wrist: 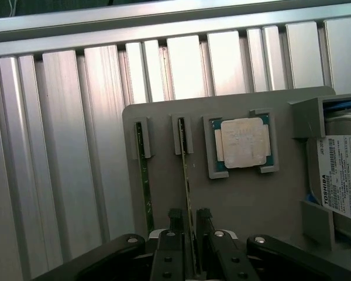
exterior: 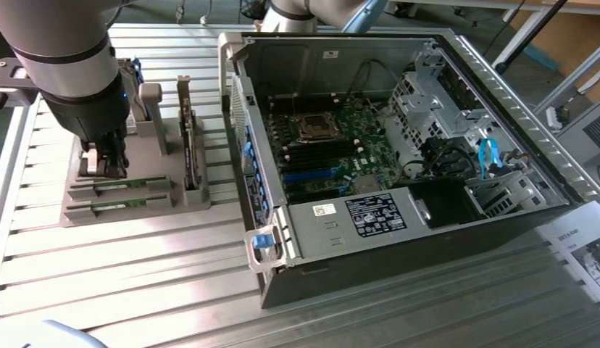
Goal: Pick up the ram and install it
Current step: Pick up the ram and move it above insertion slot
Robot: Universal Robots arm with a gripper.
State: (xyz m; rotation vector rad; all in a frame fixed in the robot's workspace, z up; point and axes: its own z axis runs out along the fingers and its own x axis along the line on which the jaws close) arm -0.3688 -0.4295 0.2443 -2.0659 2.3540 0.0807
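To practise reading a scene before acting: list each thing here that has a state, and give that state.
end effector: open, straddling the ram
ram: standing on edge in its holder slot, not lifted
second ram stick: in the neighbouring slot, untouched
processor: lying flat in its pocket
computer case: side open, motherboard exposed

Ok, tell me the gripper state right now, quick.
Gripper: open, fingers on either side of the ram standing in the grey holder, not closed on it.
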